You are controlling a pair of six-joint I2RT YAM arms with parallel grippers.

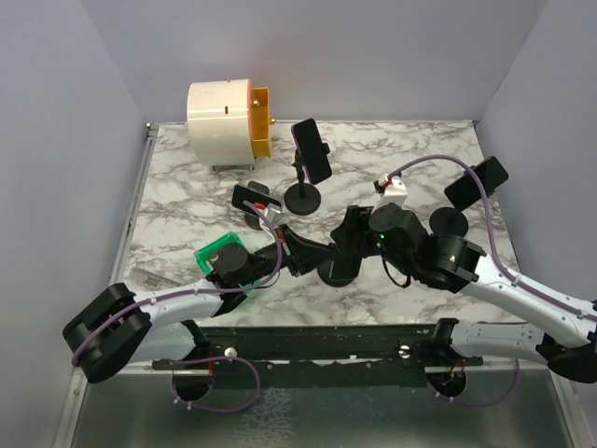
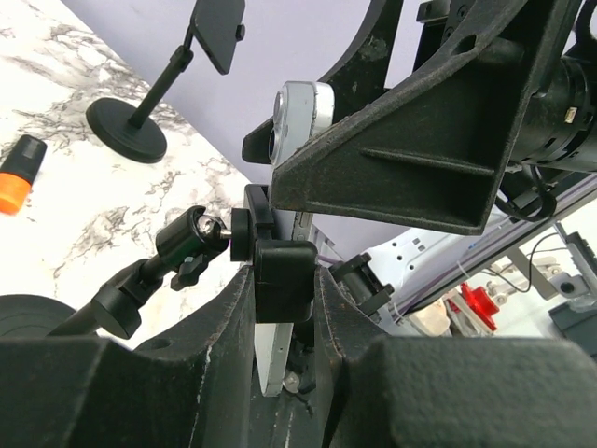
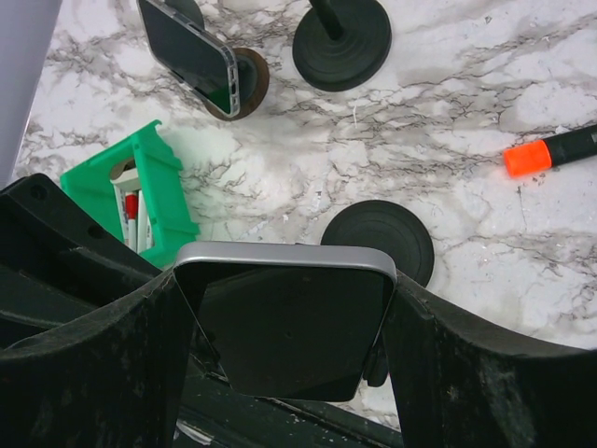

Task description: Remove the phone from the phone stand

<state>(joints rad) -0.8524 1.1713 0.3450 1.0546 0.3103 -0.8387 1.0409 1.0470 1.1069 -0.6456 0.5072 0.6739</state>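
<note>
2 arms [image 1: 177,303] reaching across a marble table [image 1: 187,191] and meeting at its middle, seen from above. Behind them, a white drum [image 1: 224,119] with an orange end. Around the meeting point, 3 other stands [image 1: 304,198], black, each carrying a dark phone, all well apart from the work.

At the middle, the left gripper [image 2: 284,313] closed tight on the clamp of the phone stand [image 2: 187,241], steadying it. Opposite, the right gripper [image 3: 284,308] spread wide yet clamped across the phone [image 3: 284,327], fingers [image 3: 93,373] pressed against both silver edges. Phone upright, apparently seated in the clamp, above the stand's round base [image 3: 378,241].

Judged as the step just before removal: both holds made, pull not yet done. Calls next for drawing the phone straight up out of the clamp while pinning the stand down, slowly, to avoid tipping the base.

Smaller still: a green bin [image 1: 215,248] near the left arm, then an orange-capped marker [image 3: 550,154] lying flat. No brand, label or writing legible anywhere.
</note>
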